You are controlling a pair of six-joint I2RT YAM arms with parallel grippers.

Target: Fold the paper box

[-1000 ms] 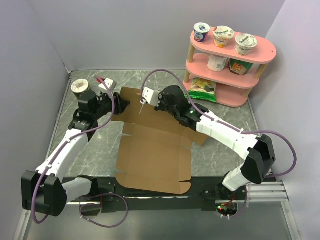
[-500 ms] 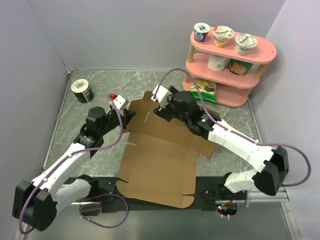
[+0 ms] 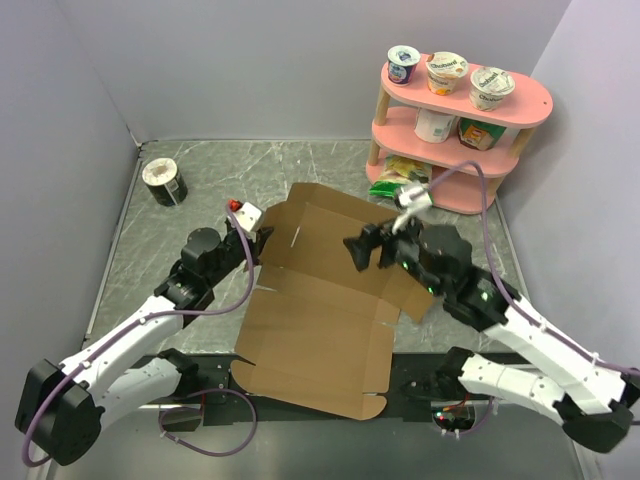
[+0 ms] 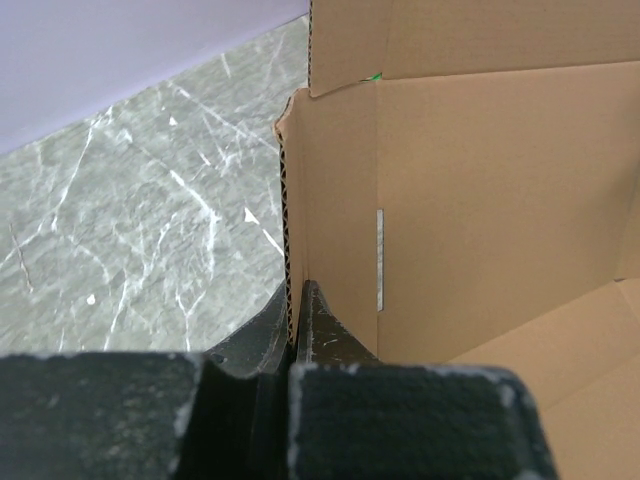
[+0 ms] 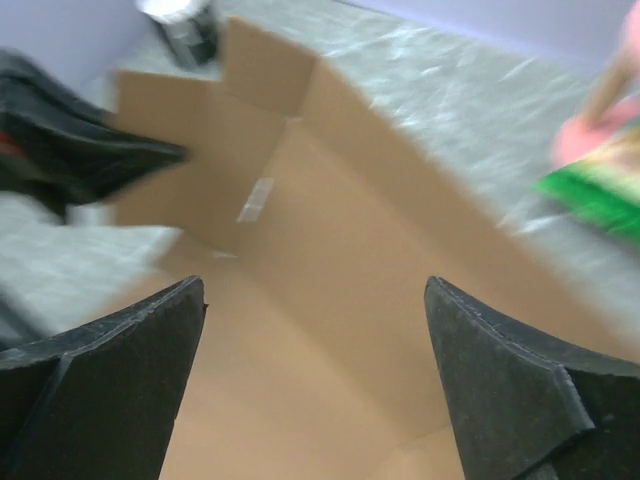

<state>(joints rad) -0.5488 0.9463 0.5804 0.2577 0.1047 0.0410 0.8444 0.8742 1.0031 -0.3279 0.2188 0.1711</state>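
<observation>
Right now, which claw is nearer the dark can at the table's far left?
Left. The left claw, shut on the left flap of the paper box, is to the right of the can; the right claw hangs open over the box's right half, farther right.

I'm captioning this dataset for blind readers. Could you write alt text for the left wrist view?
The left gripper has its jaws shut on the edge of an upright flap of the brown paper box, seen close up. A grey marbled table and a lilac wall lie to the left.
</observation>
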